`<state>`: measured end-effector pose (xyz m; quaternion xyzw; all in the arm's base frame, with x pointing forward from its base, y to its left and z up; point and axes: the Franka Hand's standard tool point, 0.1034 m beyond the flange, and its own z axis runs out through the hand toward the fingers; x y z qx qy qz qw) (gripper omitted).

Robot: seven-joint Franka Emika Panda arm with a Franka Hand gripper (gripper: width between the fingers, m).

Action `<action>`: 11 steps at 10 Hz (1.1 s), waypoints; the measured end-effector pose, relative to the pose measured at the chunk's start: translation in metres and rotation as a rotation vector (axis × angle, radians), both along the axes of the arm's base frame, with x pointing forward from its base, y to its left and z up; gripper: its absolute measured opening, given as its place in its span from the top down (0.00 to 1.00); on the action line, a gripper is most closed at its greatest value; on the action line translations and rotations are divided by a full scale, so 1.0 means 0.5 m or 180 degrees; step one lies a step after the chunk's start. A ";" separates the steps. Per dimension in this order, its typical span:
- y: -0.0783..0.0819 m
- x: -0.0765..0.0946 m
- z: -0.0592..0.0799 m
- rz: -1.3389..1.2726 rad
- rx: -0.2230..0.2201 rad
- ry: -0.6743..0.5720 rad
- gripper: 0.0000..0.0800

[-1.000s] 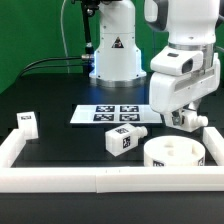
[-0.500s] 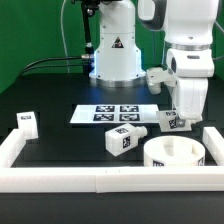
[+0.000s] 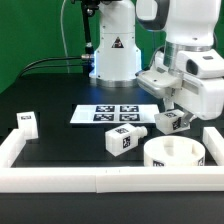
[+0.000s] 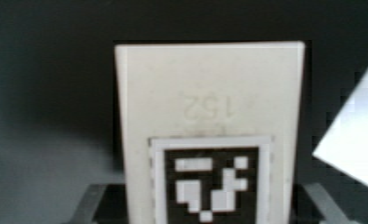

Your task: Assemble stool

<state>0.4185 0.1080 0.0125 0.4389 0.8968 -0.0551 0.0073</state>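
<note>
My gripper (image 3: 174, 114) is shut on a white stool leg (image 3: 170, 122) and holds it tilted above the table, just behind the round seat disc (image 3: 177, 154). In the wrist view the leg (image 4: 207, 90) fills the middle, and its tagged end sits between my gripper's (image 4: 207, 208) dark fingers. A second leg (image 3: 123, 138) lies on the table in the middle. A third leg (image 3: 27, 122) stands at the exterior view's left, by the rail.
The marker board (image 3: 113, 114) lies flat behind the middle leg. A long white border rail (image 3: 100, 178) runs along the front and up both sides. The robot's base (image 3: 113, 55) stands at the back. A white shape (image 4: 355, 130) shows beside the held leg in the wrist view.
The hand has turned sideways while still pointing down, and the held leg has swung round with it in the air. The other parts have not moved.
</note>
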 end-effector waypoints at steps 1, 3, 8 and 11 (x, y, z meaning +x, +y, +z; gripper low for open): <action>-0.005 0.001 0.000 0.0116 -0.0003 0.0010 0.58; -0.012 0.002 0.000 0.0429 -0.0017 0.0030 0.58; -0.011 -0.016 0.000 0.1620 -0.0028 0.0167 0.58; -0.018 -0.012 -0.001 0.1905 -0.0042 0.0179 0.58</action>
